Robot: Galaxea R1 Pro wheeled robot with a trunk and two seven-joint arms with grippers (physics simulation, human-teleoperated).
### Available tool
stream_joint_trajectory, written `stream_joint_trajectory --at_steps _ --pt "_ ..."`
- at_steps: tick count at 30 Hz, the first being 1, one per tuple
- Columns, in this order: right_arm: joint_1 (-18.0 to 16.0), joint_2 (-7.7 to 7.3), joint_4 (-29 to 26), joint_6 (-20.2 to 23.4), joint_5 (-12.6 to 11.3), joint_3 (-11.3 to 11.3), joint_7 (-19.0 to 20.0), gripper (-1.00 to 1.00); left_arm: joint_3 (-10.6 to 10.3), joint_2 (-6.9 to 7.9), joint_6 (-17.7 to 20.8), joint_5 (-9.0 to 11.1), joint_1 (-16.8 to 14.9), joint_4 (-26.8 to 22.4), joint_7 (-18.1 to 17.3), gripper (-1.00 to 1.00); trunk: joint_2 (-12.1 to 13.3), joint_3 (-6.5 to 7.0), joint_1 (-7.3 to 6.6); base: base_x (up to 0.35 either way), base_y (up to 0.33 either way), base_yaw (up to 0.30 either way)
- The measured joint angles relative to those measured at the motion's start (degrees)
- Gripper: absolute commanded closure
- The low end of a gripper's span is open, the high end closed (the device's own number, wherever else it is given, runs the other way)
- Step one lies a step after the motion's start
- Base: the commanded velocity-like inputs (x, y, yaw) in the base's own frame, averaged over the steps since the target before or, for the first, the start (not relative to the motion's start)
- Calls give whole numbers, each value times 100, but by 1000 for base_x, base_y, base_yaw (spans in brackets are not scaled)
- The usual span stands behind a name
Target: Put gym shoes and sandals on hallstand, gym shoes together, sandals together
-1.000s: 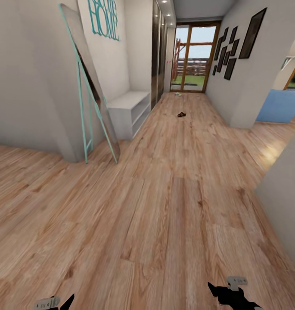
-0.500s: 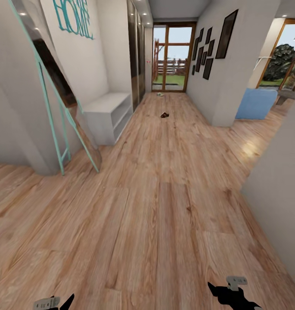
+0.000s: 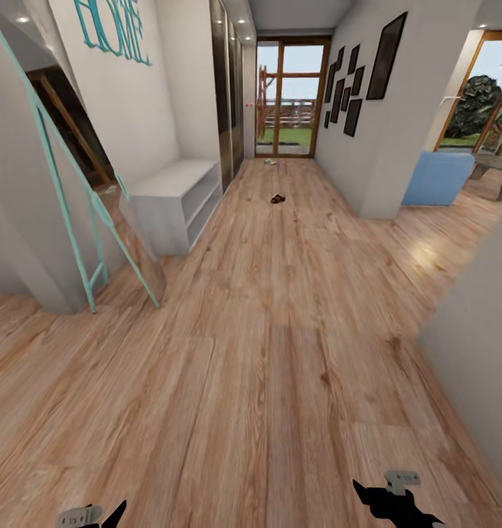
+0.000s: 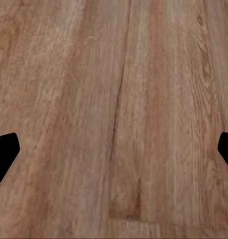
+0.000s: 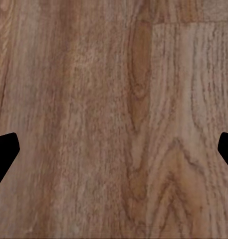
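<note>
on the left of the head view a tall mirror [image 3: 75,213] in a turquoise frame leans against the wall, its foot splayed out onto the corridor floor [image 3: 280,352]. it is the nearest thing to the robot's likely path, and a base that hugs that side could clip the frame.

just past it stands the hallstand [image 3: 174,202], pale grey, its bench surface and low open shelves bare of shoes. the dark mirrored wardrobe [image 3: 227,95] runs on right behind it, so the drop-off must be aimed at the pale unit and not the sliding doors.

the left claw [image 4: 114,149] is spread wide with nothing between its tips, just bare planks below.

further along the corridor a small dark brown shape, probably a sandal [image 3: 278,199], lies on the floor, well apart from the hallstand. a paler speck near the glass door [image 3: 287,99] may be a gym shoe [image 3: 271,162]; it is too small to be sure. the other shoes cannot be made out, so there is a real chance of miscounting or pairing the wrong items.

the right claw [image 5: 114,149] is likewise wide open and empty above the floor.

on the right a wall corner [image 3: 375,205] juts in, narrowing the way through.
</note>
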Motion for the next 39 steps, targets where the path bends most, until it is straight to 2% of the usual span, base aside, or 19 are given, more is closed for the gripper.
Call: stream_joint_trajectory --at_steps 14,28,39 --pt "0 0 0 2 5 -1 -12 -100 2 -1 0 0 0 0 0 -100 0 0 0 340 0 -8" --pt "1 -1 -1 2 5 -1 -14 -100 3 0 0 0 -1 1 0 -100 0 0 0 340 0 -200" --pt "0 -20 0 -1 14 -1 27 -100 3 -2 0 0 -1 0 0 -100 0 0 0 340 0 -29"
